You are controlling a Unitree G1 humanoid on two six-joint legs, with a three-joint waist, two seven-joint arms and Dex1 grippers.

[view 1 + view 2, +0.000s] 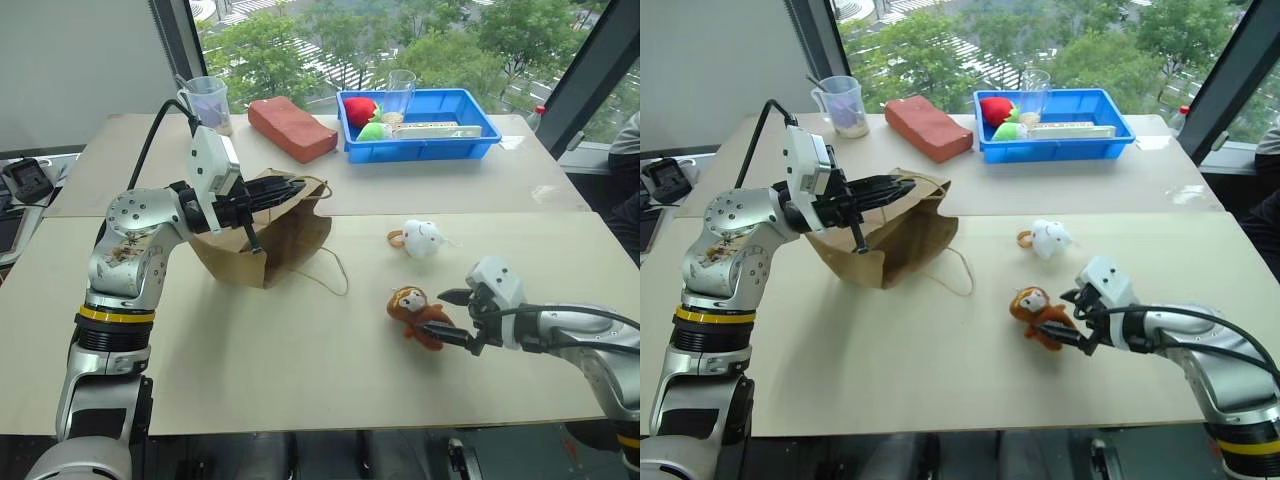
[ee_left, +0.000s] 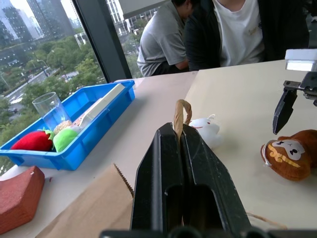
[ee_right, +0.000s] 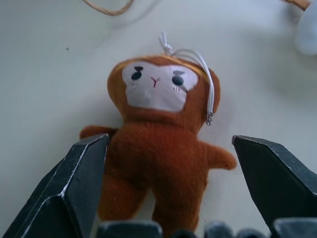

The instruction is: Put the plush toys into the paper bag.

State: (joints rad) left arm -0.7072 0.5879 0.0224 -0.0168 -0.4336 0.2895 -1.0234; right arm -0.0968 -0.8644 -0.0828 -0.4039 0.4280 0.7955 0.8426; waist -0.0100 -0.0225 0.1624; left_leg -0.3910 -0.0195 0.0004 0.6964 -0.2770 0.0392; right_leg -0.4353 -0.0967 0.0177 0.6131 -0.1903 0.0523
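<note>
Nearest to my head camera, my left gripper is sitting on the left with its fingers pressed together, pinching a cord handle of the paper bag; the bag is leaning on the counter, and I am judging that this pinch is keeping its mouth lifted toward the toys; moving rightward, the white plush is lying on the counter between the bag and my right arm, apart from both; nearer to me and further right, the brown monkey is lying on its back, head pointing away from my right gripper and feet toward it, so its long axis is running along the line I am pointing; my right gripper is spread wide, one finger standing to each side of the monkey's lower body, neither one clearly touching it; my right arm is plainly the nearer one to both toys; closing here, I am judging, would take the monkey across its waist, after which the bag is lying well off to the left.
</note>
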